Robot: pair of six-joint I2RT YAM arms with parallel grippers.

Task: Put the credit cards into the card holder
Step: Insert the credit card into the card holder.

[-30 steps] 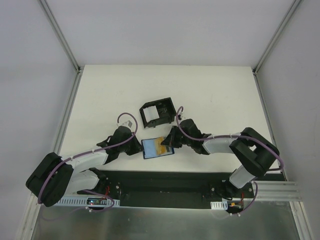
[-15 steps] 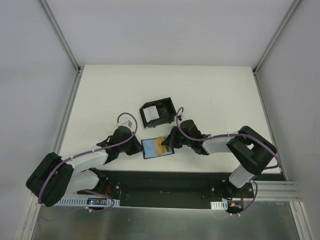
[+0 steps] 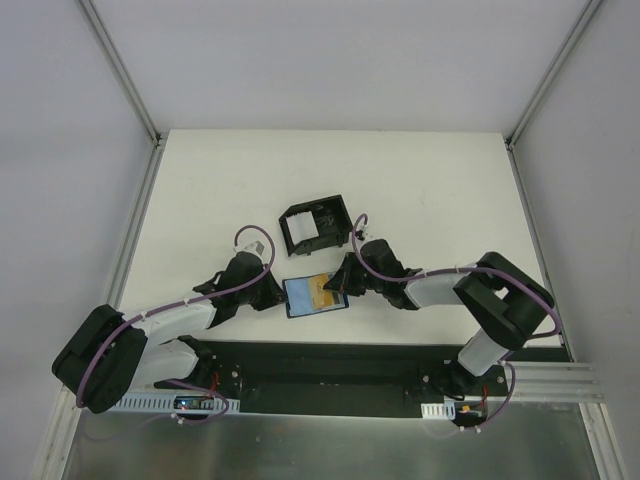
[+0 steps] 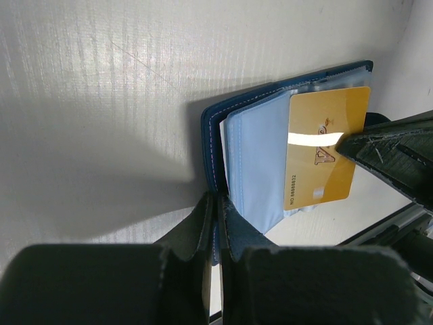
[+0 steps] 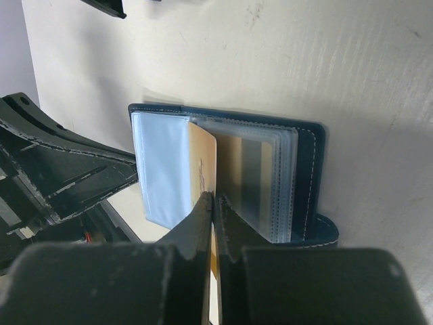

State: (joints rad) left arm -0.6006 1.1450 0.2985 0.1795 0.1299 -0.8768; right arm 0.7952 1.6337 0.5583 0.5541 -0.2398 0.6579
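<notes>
The card holder (image 3: 305,299) lies open on the white table (image 3: 430,190), close to the near edge and right between the two arms, with the black box (image 3: 315,224) standing just beyond it. The left claw (image 4: 217,205) has come in low from the left, and its two fingers are pressed together on the dark blue cover at the holder's left edge, pinning that side. From the other side, the right claw (image 5: 213,202) is squeezed tight on a gold credit card (image 4: 325,156), gripping it by one edge. The card lies across the open holder, over the inner pages. All of it is outside the clear sleeves (image 5: 270,183). A pale blue flap (image 4: 257,162) sits just beside the card on the side nearer the left claw, folded over against the cover. The card shows a small printed emblem and a line of digits along one edge, and a bright strip of glare crosses its face. I can see only this one card.
</notes>
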